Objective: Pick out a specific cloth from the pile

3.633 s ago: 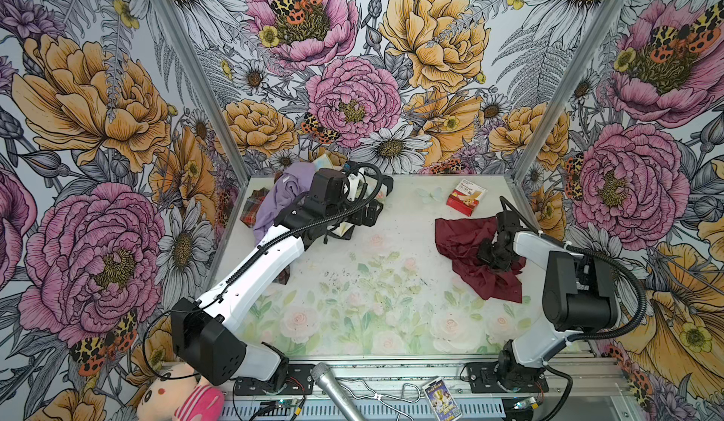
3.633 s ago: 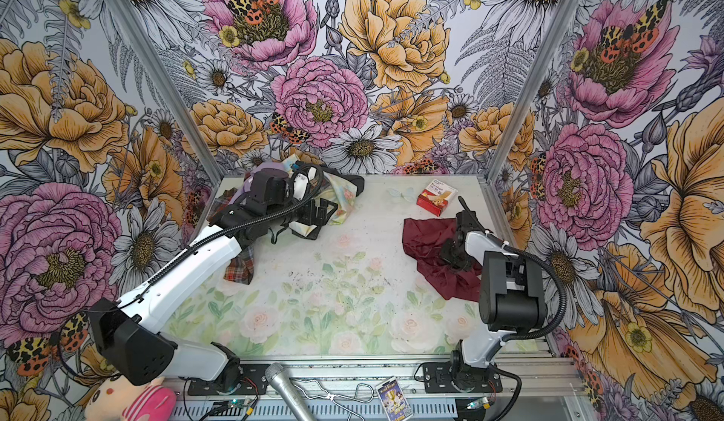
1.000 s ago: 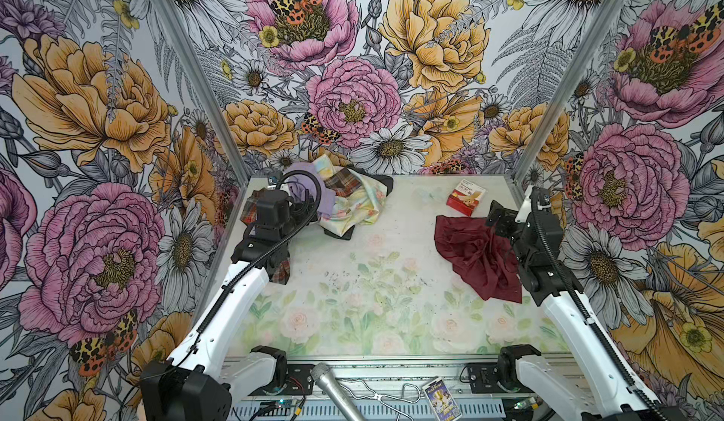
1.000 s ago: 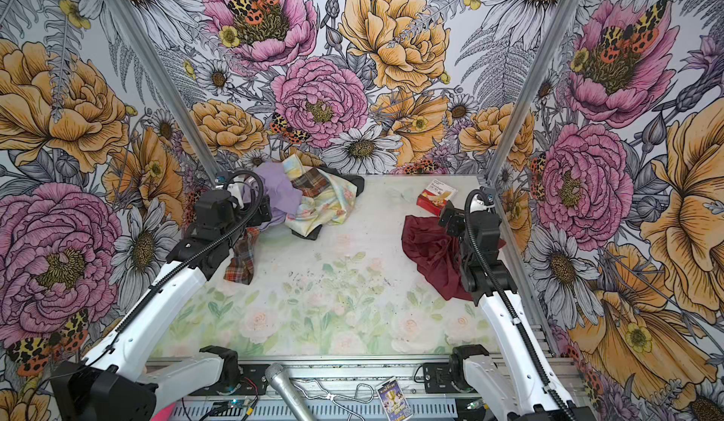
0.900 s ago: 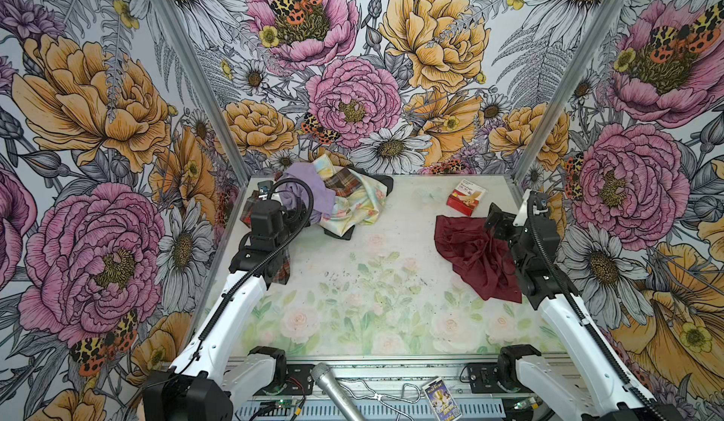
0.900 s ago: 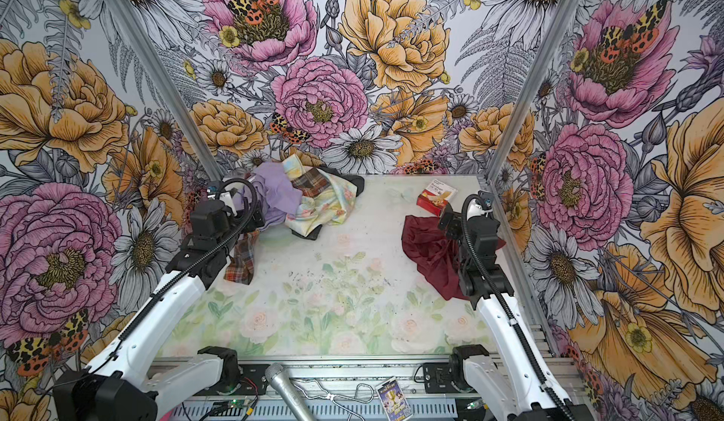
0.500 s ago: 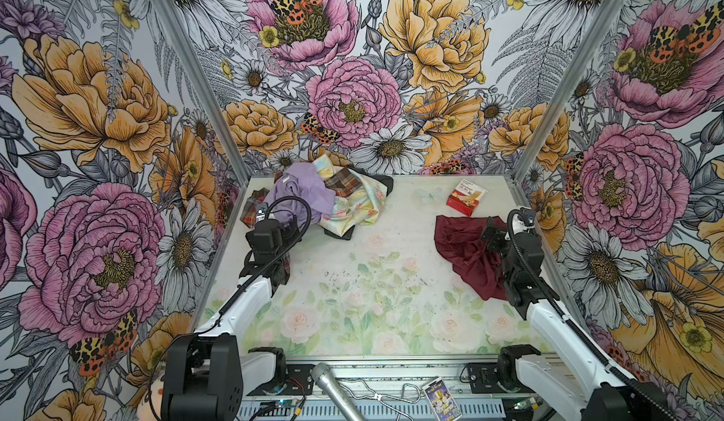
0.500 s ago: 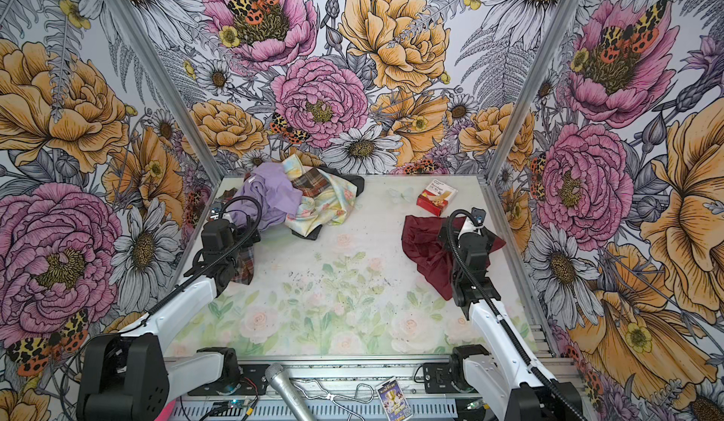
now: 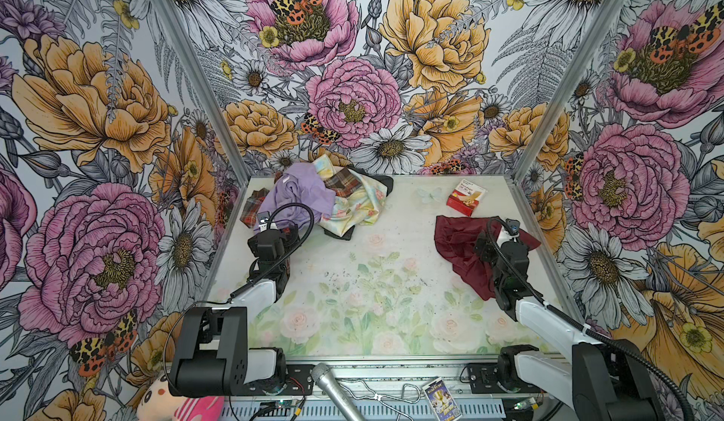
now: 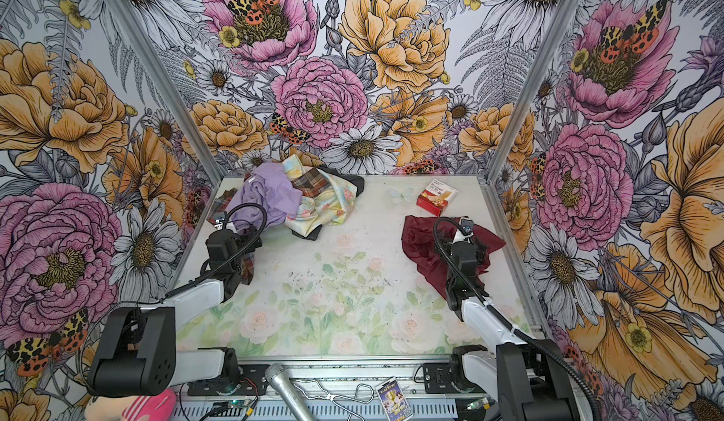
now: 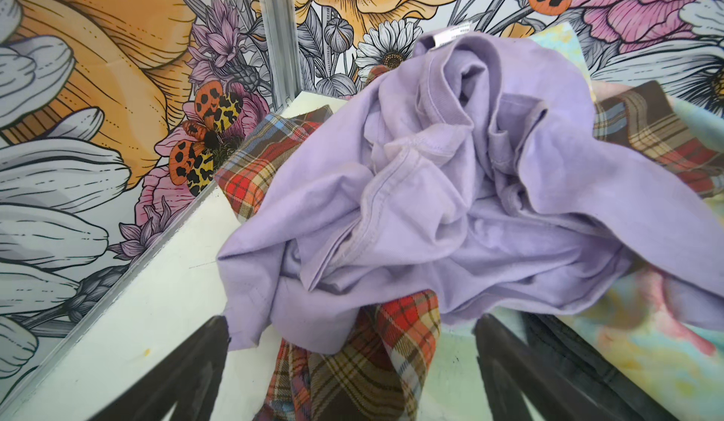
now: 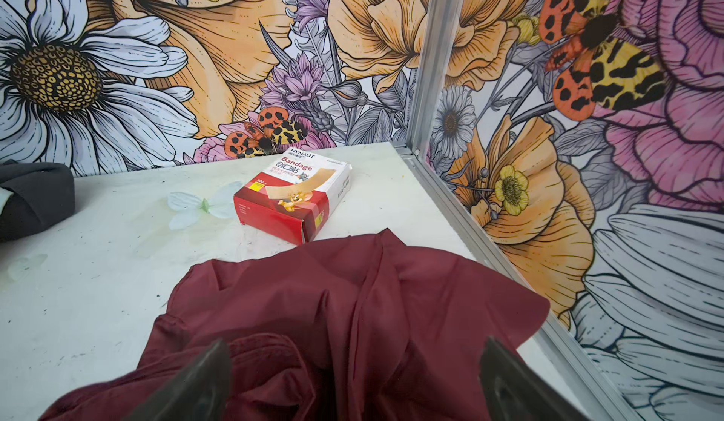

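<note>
The cloth (image 9: 456,242) (image 10: 421,244), plain dark maroon, lies crumpled on the table at the right, apart from the pile. In the right wrist view the cloth (image 12: 352,301) spreads under my right gripper (image 12: 356,344), whose jaws stand wide open just over its folds. My right gripper (image 9: 485,244) (image 10: 454,248) shows over the cloth in both top views. The pile (image 9: 313,199) (image 10: 282,197) sits in the back left corner. My left gripper (image 11: 352,321) (image 9: 276,231) is open at the pile's near edge, with a lavender garment (image 11: 431,203) and a plaid cloth (image 11: 372,360) before it.
A red bandage box (image 9: 466,202) (image 12: 294,199) lies behind the maroon cloth near the back right corner. Flowered walls with metal posts (image 12: 423,86) close the table on three sides. A microphone (image 9: 337,387) lies on the front rail.
The left arm has drawn back toward the front of the table and come lower, while the right gripper has risen. The left gripper has left the top of the pile. The maroon cloth stays where it lay.
</note>
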You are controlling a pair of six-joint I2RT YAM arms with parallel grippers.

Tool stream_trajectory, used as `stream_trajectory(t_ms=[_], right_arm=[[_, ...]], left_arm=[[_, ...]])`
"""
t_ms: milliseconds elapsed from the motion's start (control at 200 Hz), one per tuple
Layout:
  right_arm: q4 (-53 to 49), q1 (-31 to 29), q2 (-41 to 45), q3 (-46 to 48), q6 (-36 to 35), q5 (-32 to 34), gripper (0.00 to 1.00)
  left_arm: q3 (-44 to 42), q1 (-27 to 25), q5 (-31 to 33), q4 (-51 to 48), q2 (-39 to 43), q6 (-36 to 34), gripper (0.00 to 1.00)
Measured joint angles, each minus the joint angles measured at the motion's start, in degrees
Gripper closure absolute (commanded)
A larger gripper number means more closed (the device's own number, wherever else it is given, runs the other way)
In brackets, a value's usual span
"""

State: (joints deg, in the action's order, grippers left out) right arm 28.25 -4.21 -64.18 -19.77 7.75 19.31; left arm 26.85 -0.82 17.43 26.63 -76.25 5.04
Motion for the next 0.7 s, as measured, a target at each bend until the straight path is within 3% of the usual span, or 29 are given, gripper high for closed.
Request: stream_trajectory(t_ms=[700], right_arm=[[14.93, 2.89, -10.82, 2.27, -1.86, -3.1, 0.01]], left_arm=[[-5.22, -0.28, -1.09, 22.8, -11.06, -4.0, 0.01]])
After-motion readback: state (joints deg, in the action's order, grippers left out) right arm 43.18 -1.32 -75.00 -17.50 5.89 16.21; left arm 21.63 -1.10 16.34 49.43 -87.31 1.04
